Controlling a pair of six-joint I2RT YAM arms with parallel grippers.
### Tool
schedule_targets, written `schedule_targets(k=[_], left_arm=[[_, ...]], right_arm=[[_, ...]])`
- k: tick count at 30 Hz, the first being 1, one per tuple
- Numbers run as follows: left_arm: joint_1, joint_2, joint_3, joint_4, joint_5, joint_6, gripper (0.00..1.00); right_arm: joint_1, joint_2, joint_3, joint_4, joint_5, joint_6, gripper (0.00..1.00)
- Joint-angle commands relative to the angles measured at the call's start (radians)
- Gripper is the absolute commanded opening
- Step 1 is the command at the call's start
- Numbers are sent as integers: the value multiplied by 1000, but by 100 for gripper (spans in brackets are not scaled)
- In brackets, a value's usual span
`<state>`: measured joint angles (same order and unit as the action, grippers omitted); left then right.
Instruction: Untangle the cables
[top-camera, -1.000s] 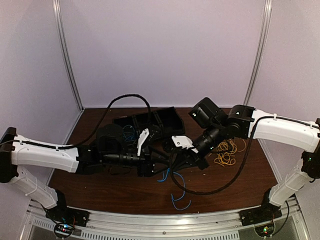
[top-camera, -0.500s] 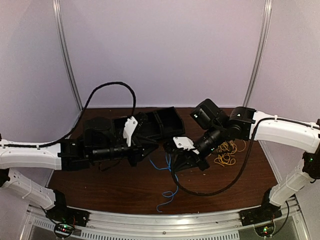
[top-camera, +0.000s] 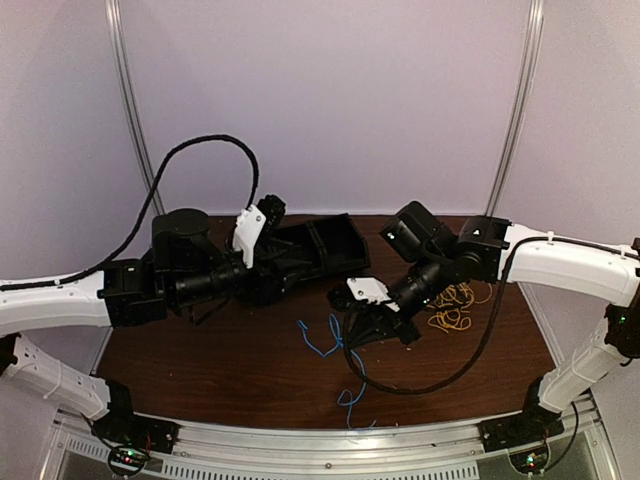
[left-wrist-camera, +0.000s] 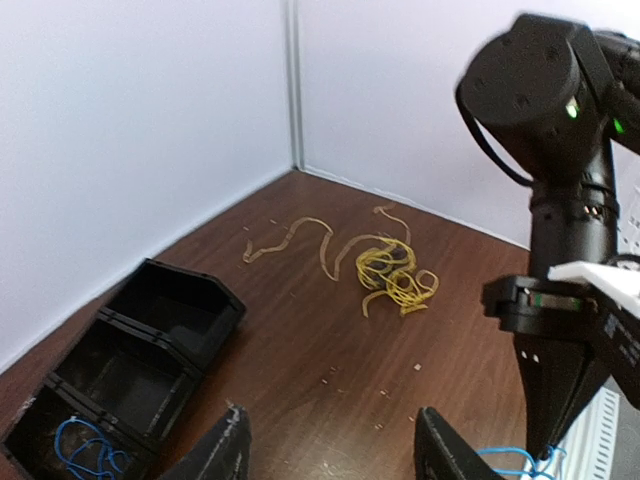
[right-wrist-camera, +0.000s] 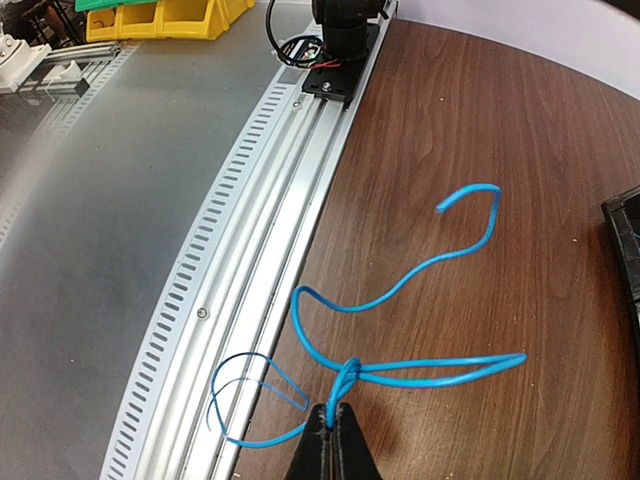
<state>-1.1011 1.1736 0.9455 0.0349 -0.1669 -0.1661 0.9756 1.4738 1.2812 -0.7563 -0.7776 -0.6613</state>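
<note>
A blue cable (top-camera: 342, 362) trails in loose loops from my right gripper (top-camera: 352, 335) towards the front rail. In the right wrist view the right gripper (right-wrist-camera: 330, 432) is shut on a knot of this blue cable (right-wrist-camera: 400, 290). My left gripper (top-camera: 268, 212) is raised at the back left, over the black bins, apart from the cable. In the left wrist view it (left-wrist-camera: 335, 455) is open and empty. A yellow cable bundle (top-camera: 452, 305) lies at the right and also shows in the left wrist view (left-wrist-camera: 393, 280). No grey cable shows.
A row of black bins (top-camera: 325, 245) stands at the back centre. One bin (left-wrist-camera: 150, 340) holds another blue cable (left-wrist-camera: 85, 450). The metal front rail (right-wrist-camera: 260, 230) runs along the table edge. Thick black arm cables loop over the table (top-camera: 440, 375).
My left arm has drawn back to the left and upwards, away from the blue cable. The blue cable is still in loose loops and hangs from the right gripper alone. The right arm has hardly moved.
</note>
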Motion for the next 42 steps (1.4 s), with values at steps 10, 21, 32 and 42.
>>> schedule_targets(k=[10, 21, 32, 42], left_arm=[[1, 83, -90, 99, 359, -122, 67], [-6, 196, -71, 149, 446, -114, 68], [-6, 335, -41, 348, 523, -162, 66], [12, 263, -142, 402, 546, -150, 66]], right_arm=[[4, -12, -1, -25, -13, -24, 0], [5, -4, 12, -32, -11, -21, 0], [6, 1, 15, -38, -12, -23, 0], [6, -27, -1, -57, 8, -27, 0]])
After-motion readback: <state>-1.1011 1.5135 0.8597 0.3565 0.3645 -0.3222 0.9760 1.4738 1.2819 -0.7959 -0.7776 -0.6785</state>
